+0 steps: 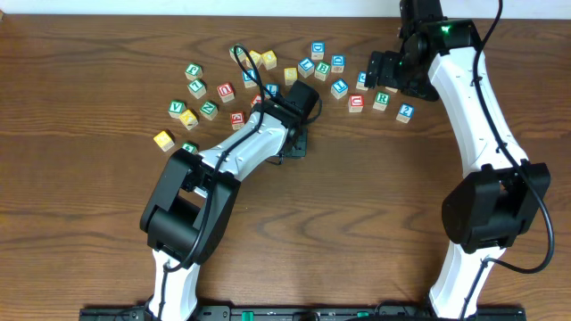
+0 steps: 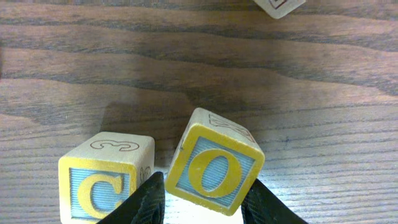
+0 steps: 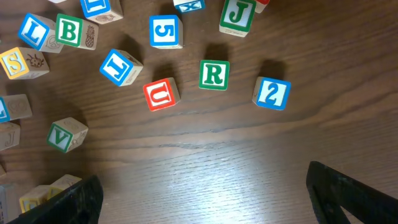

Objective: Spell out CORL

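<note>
In the left wrist view a yellow-framed C block (image 2: 102, 186) stands on the wood. To its right a yellow-framed O block (image 2: 214, 165) sits tilted between my left gripper's (image 2: 208, 202) two fingers, which have not yet closed on it. In the overhead view the left gripper (image 1: 297, 143) hides both blocks. My right gripper (image 3: 205, 205) is wide open and empty above bare wood. It shows in the overhead view (image 1: 379, 71) at the back right. A green R block (image 3: 213, 74) (image 1: 382, 98) and a blue L block (image 3: 33, 32) (image 1: 306, 65) lie among the loose blocks.
Several loose letter blocks are scattered across the back of the table. They include a red U (image 3: 160, 95), blue 2 (image 3: 272, 93), blue 5 (image 3: 165, 31), blue I (image 3: 120, 67), green B (image 3: 70, 30) and green V (image 3: 65, 135). A yellow block (image 1: 163, 139) lies at the left.
</note>
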`<state>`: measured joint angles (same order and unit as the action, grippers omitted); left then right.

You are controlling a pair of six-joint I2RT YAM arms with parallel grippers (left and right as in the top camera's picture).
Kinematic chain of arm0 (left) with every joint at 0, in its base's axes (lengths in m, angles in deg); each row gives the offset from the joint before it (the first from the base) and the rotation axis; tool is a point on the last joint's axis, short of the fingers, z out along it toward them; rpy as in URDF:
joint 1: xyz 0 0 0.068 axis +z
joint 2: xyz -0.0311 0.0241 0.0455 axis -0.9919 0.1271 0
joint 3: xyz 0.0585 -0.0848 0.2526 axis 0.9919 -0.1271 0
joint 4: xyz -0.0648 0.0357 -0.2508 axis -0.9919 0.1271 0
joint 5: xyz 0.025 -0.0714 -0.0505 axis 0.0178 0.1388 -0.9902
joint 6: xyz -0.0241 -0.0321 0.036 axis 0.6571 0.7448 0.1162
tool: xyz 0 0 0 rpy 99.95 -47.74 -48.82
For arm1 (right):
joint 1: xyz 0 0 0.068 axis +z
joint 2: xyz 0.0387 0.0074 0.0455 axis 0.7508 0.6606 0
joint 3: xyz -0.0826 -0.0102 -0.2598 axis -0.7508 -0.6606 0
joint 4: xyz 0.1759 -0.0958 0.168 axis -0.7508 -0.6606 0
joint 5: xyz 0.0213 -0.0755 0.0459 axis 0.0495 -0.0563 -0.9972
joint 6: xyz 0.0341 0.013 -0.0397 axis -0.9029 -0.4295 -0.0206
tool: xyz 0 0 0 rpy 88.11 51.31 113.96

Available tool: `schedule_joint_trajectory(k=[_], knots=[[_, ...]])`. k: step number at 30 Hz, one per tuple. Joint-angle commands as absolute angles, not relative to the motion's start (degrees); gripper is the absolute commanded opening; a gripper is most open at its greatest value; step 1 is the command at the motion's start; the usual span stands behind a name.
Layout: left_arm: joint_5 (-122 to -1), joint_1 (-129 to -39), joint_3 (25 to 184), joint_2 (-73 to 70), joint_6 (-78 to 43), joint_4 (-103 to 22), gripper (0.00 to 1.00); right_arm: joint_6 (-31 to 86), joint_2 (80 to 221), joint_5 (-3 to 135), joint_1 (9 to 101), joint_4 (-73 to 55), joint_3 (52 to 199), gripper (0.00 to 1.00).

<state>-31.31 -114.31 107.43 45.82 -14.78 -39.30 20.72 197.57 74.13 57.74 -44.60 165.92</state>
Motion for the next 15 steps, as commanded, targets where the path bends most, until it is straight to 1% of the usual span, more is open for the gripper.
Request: schedule_joint_trajectory(k=[1, 9, 15], knots=[[-30.39, -114.12, 109.44, 44.25, -14.1, -39.26, 0.38, 21.24, 197.83, 75.25, 58.09, -44.73, 166.6, 0.99], [-30.39, -114.12, 111.82, 40.84, -14.83, -37.29, 0.39, 21.24, 197.83, 75.25, 58.09, -44.86, 166.6, 0.99], [-32.75, -114.12, 111.84, 36.6, -20.11, -36.92, 0.39, 21.24, 197.83, 75.25, 58.09, -44.82, 166.6, 0.99]])
